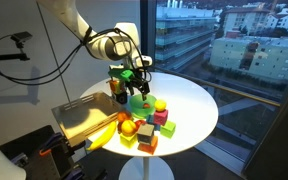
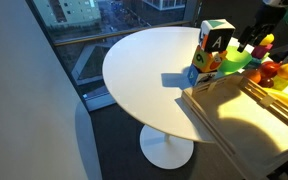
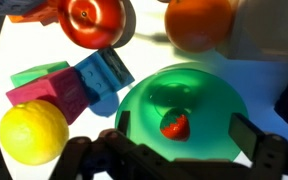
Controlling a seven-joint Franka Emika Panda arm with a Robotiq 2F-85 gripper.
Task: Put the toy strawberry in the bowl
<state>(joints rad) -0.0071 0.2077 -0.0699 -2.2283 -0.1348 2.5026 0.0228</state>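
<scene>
- Green plastic bowl (image 3: 209,95) is sitting on the round white table (image 1: 196,100), and the toy strawberry (image 3: 174,125) is lying inside it, small and red, on the bowl's floor.
- Gripper (image 3: 183,128) hangs right over the bowl with its jaws spread wide, one finger off each side of the rim. Nothing is held between them.
- Bunch of toys is crowded around the bowl in the wrist view: a lemon (image 3: 32,130), a pink cube (image 3: 49,98), and a blue cube (image 3: 106,72) just beside the rim.
- On the other side of the bowl are a red apple (image 3: 94,20) and an orange (image 3: 199,22), both kinda blurry.
- In an exterior view a block with a letter A (image 2: 216,42) stands at the edge of the pile, next to a wooden board (image 2: 234,115).
</scene>
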